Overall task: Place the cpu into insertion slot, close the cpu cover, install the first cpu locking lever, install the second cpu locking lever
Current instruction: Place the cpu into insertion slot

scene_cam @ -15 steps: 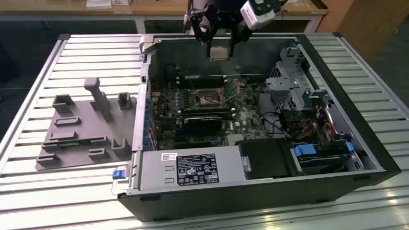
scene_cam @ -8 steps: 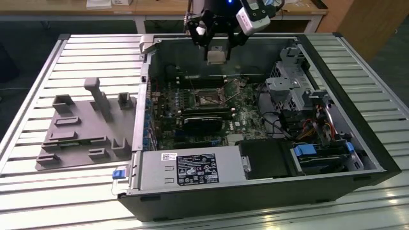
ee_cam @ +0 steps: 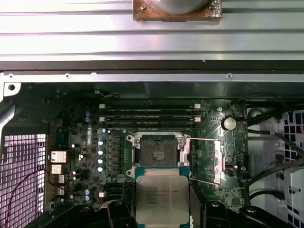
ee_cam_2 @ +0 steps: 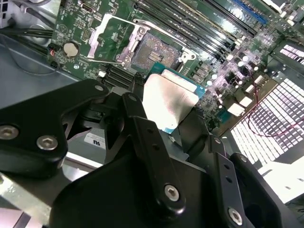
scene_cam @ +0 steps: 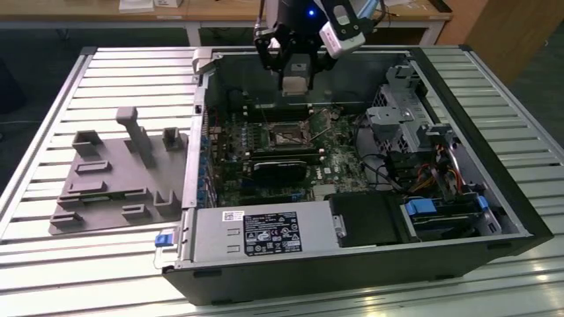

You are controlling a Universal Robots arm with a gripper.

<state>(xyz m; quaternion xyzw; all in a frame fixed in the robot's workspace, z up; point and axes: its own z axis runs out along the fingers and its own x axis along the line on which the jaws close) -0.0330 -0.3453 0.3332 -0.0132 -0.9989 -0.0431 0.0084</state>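
The gripper (scene_cam: 296, 78) pinches the cpu (ee_cam: 158, 199) by its edges, hovering well above the empty insertion slot (ee_cam: 157, 150). The cpu cover (ee_cam: 219, 161) lies flipped open, and the locking levers (ee_cam: 202, 139) seem unlatched, though they're hard to trace. Nothing is seated yet.

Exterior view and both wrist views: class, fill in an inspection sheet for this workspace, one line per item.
Surface: slatted metal table carrying an open computer case.
Job's things: cpu held above the board; insertion slot empty; cpu cover swung open beside it.
Clutter: grey moulded fixture to the exterior view's left of the case.
Grippers: gripper shut on the cpu.
Cables: bundled wires inside the case, at the exterior view's right.
Surroundings: wooden benches behind the table.
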